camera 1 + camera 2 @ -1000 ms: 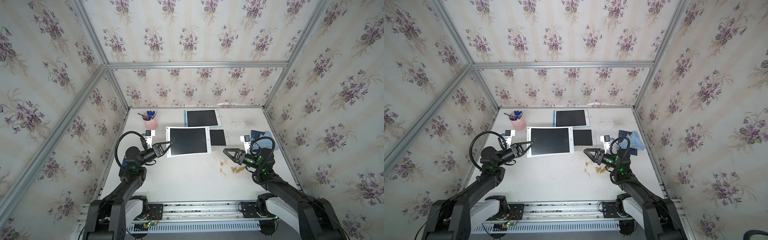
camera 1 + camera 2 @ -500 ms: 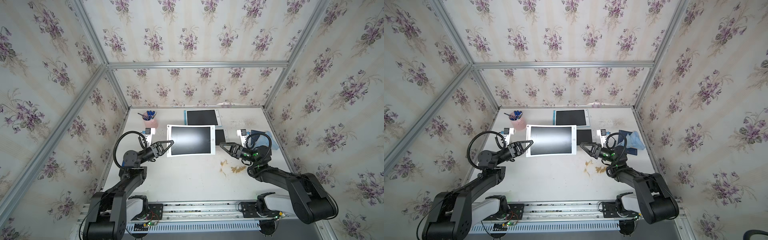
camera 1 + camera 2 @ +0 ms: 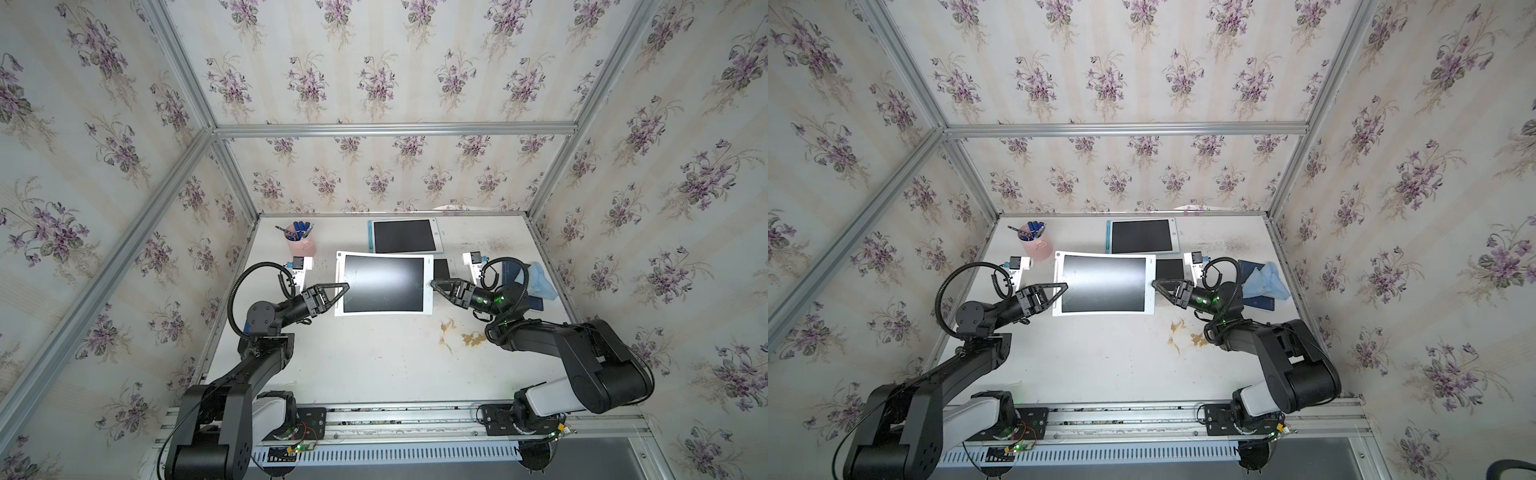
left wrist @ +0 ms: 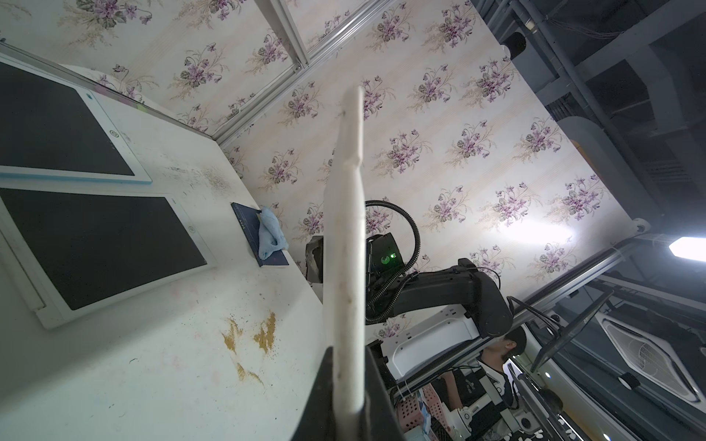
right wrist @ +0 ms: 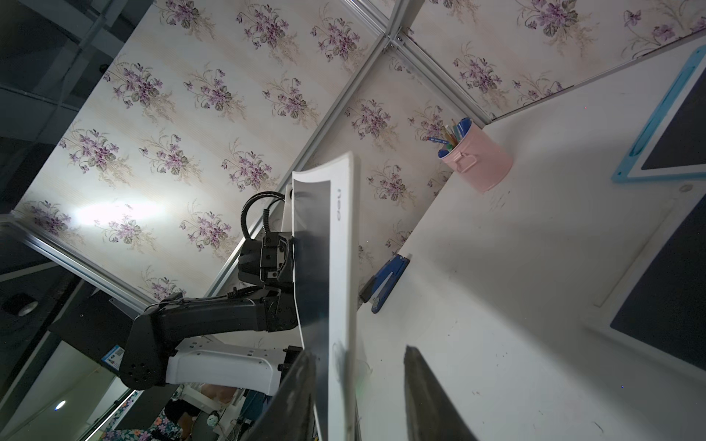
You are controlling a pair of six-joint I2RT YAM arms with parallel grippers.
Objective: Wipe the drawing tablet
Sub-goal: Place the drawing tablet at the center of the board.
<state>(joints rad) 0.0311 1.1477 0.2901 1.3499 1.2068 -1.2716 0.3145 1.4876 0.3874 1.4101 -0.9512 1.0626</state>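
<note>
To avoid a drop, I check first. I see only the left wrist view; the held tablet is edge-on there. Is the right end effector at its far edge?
Observer: Yes. The right wrist view shows the right end effector straddling the edge of the white tablet, jaws open.
Operator: Which way does its screen face?
Observer: Upward, toward the camera, in both top views.
Operator: Anything near the left arm I cannot see?
Observer: A pink pen cup, toward the back wall.
</note>
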